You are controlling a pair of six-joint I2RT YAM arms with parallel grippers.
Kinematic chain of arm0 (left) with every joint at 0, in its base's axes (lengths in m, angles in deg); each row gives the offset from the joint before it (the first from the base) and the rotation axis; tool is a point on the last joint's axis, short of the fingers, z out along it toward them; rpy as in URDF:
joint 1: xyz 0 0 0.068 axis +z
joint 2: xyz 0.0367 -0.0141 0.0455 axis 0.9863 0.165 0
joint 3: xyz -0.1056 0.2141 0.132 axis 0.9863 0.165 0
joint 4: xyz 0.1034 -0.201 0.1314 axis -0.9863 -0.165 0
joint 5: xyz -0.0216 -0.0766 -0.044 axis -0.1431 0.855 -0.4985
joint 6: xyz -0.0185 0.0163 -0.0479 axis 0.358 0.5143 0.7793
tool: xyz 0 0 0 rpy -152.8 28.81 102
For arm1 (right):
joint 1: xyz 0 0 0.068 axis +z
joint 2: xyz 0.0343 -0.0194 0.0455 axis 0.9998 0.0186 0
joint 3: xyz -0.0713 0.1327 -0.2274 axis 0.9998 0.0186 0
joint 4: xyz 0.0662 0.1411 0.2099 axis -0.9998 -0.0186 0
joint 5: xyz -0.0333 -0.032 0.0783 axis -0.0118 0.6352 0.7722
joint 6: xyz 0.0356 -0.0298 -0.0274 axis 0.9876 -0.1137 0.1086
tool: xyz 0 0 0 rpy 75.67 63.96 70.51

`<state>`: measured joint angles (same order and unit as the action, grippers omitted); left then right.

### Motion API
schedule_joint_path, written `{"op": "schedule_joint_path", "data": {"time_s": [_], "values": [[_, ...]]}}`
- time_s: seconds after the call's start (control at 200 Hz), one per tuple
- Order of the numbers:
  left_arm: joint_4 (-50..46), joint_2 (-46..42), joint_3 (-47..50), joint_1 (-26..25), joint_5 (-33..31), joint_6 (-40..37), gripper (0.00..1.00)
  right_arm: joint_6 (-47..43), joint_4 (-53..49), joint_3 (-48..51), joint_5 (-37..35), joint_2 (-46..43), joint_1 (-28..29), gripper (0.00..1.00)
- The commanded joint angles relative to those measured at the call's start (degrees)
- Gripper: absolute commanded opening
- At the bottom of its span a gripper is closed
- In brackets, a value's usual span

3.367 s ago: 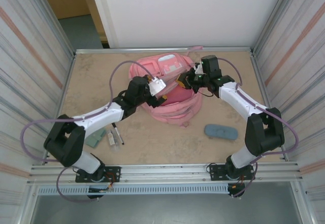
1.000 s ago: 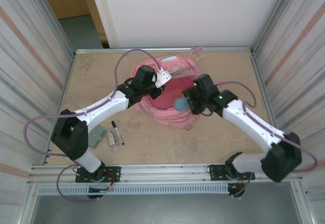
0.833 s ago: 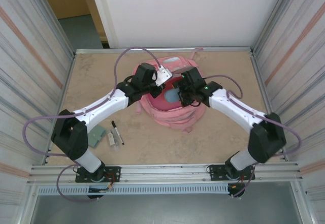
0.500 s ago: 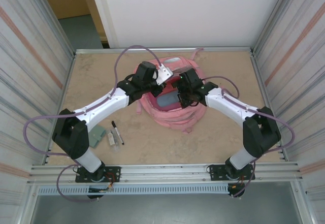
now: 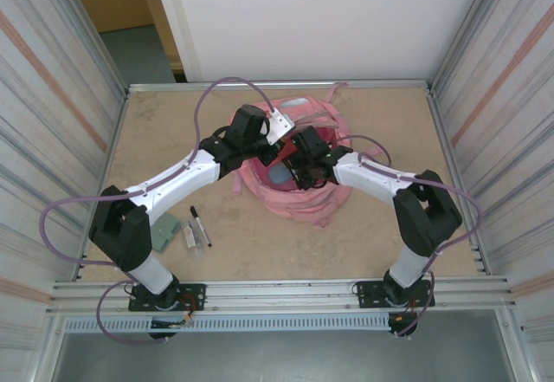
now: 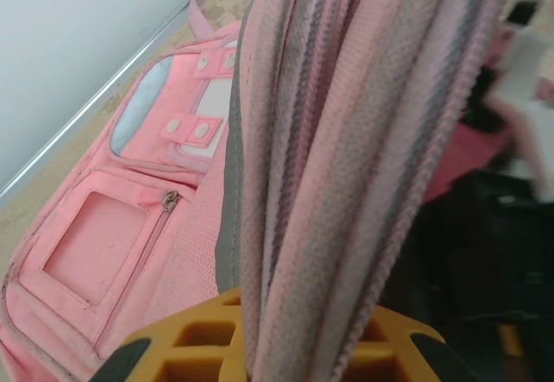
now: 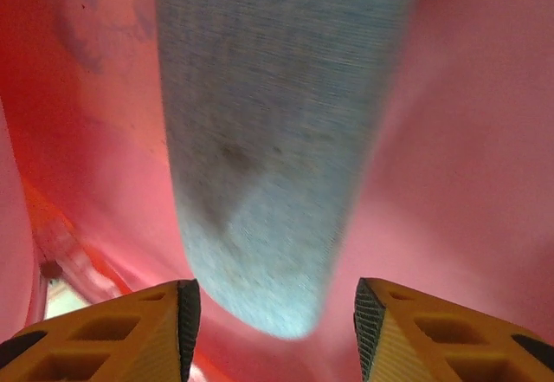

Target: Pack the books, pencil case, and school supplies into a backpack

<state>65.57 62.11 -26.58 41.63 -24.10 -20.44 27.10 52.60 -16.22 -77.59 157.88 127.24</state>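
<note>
- Right now we are clamping the left jaws narrow on the raised edge of the backpack [image 5: 303, 193], lifting it so the mouth is gaping wide enough for loading.
- We are reaching the right jaws down into that opening. They are standing partly open, their fingers [image 7: 130, 334] flanking the end of the pencil case [image 7: 277, 139] with a gap on each side, so we are judging it released rather than gripped.
- The pencil case is lying on the pink lining inside the backpack, where the task is wanting it.
- The marker [image 5: 200, 225], grey-green block [image 5: 164, 229] and pale stick [image 5: 188, 236] are waiting on the surface [image 5: 173, 131], well apart from the bag.
- Seconds ago the case was lying on the surface near the right arm. One second ago it was hanging in the right jaws at the bag's open mouth. Now it is resting inside.
</note>
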Motion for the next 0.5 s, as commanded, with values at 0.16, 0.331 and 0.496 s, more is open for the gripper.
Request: {"op": "schedule_joint_path", "data": {"time_s": [0.16, 0.331, 0.496], "values": [[8.7, -4.9, -0.1, -0.5, 5.0, 3.4, 0.0, 1.9, 10.0, -1.9, -8.4, 3.9, -0.5, 0.35], [10.1, -5.3, 0.8, -0.5, 5.6, 3.8, 0.0, 2.6, 14.4, -6.0, -11.0, 8.5, -2.3, 0.3], [11.0, -5.7, 1.8, -0.4, 5.4, 3.7, 0.0, 5.3, 23.1, -8.8, -10.8, 16.0, -4.1, 0.27]]}}
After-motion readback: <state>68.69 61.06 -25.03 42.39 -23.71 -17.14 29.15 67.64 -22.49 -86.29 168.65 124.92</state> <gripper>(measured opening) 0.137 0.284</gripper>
